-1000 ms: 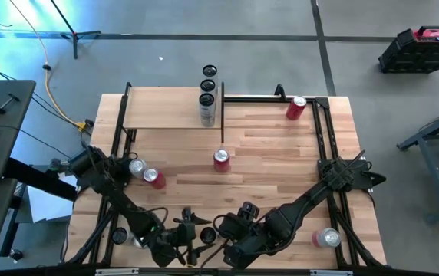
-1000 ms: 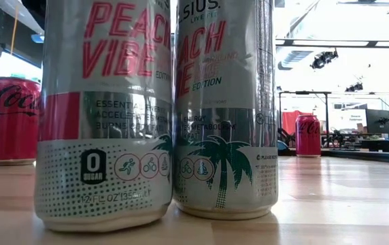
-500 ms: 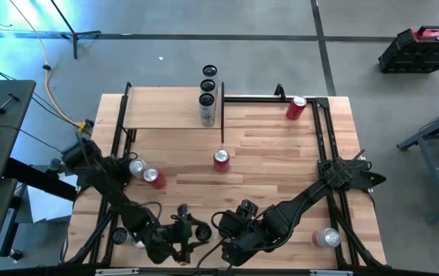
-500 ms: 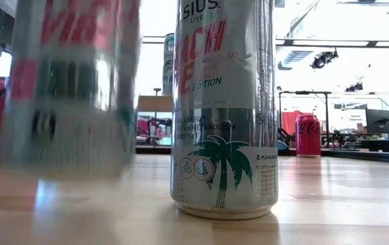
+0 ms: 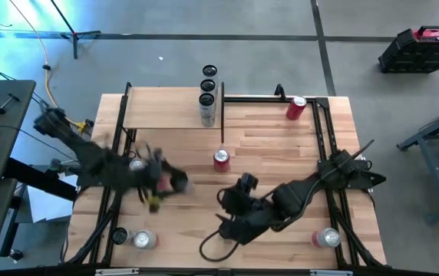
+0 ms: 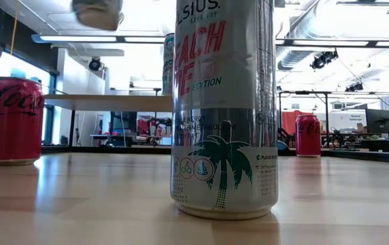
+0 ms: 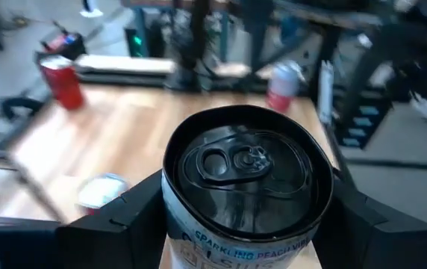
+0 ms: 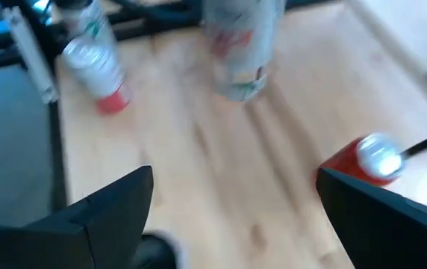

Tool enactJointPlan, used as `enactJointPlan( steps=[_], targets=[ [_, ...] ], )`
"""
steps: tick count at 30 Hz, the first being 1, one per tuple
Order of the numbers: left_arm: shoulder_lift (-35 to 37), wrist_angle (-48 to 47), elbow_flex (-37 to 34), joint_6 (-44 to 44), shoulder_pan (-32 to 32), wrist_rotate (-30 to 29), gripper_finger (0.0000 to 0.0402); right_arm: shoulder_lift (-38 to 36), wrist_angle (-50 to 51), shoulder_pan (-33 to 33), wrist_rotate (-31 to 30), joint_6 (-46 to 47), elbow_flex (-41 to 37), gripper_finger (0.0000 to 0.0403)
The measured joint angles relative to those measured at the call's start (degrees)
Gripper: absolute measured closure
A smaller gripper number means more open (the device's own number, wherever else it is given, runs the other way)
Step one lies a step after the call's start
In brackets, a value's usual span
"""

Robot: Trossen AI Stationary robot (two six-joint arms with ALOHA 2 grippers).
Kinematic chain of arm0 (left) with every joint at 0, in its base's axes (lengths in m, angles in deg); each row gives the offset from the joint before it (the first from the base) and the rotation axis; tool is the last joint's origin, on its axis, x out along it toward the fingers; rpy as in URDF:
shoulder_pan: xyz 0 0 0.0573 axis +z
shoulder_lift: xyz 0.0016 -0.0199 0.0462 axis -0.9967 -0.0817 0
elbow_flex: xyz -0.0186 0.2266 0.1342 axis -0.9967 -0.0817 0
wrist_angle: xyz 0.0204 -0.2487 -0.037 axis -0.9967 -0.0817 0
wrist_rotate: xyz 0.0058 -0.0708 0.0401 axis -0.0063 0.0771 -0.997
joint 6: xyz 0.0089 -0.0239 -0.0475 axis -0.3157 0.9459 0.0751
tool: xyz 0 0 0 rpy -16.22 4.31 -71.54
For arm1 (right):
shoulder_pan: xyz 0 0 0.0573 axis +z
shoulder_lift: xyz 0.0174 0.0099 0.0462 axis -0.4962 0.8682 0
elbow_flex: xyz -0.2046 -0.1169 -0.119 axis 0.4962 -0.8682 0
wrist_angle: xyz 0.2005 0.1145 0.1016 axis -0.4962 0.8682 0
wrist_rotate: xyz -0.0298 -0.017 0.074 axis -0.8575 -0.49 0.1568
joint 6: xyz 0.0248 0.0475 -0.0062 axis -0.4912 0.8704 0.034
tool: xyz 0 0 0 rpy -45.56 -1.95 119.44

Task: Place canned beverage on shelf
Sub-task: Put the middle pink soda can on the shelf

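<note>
Gripping: left gripper (image 7: 243,224) is clamping its jaws on the sides of a tall silver can (image 7: 245,183), top up, carrying it above the worktop (image 5: 281,153) near the left edge.
Raising: in the low view the can's base (image 6: 98,12) is hanging well clear of the worktop.
Waiting: right gripper (image 8: 232,217) is hovering over the near middle, jaws spread wide, holding nothing.
Standing: shelf (image 5: 162,116) is sitting at the far left corner, tall cans (image 5: 207,107) lining its right end.
Resting: red cans (image 5: 221,159) are standing about the worktop.

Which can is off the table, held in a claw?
The tall Celsius can, clamped in the left claw; the other cans rest on table or shelf.
</note>
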Motion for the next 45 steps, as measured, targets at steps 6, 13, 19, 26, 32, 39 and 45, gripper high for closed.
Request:
enactJointPlan(
  steps=[6,13,19,26,32,39,45],
  targets=[
    [11.56,-8.14,0.00,-7.80,14.67,3.55,0.0162,-2.00,-0.15,-1.78,-4.81,-5.63,0.00,0.0041],
    [13.99,-10.75,0.00,-20.64,39.15,19.26,0.0162,-3.81,-1.74,-7.05,-2.35,-11.31,0.00,0.0041],
    [11.10,-5.52,0.02,-30.56,62.21,43.85,0.0162,-6.89,-5.38,-12.31,-0.62,-14.47,-0.02,0.0041],
    [3.56,-2.18,0.02,-36.85,81.88,65.83,0.0162,-11.04,-8.28,-17.63,-2.44,-14.47,-0.02,0.0041],
    [-4.51,-1.51,4.07,-40.12,92.16,81.30,0.0162,-12.13,-11.72,-20.56,-2.53,-14.47,-0.02,0.0041],
    [-18.79,-4.68,16.08,-42.39,99.77,92.48,0.0162,-12.15,-12.22,-22.06,-1.96,-14.28,-0.02,0.0041],
    [-29.01,-15.87,27.87,-51.27,100.17,93.60,0.0162,-12.15,-11.81,-23.31,-1.98,-16.81,-0.02,0.0041]
  ],
)
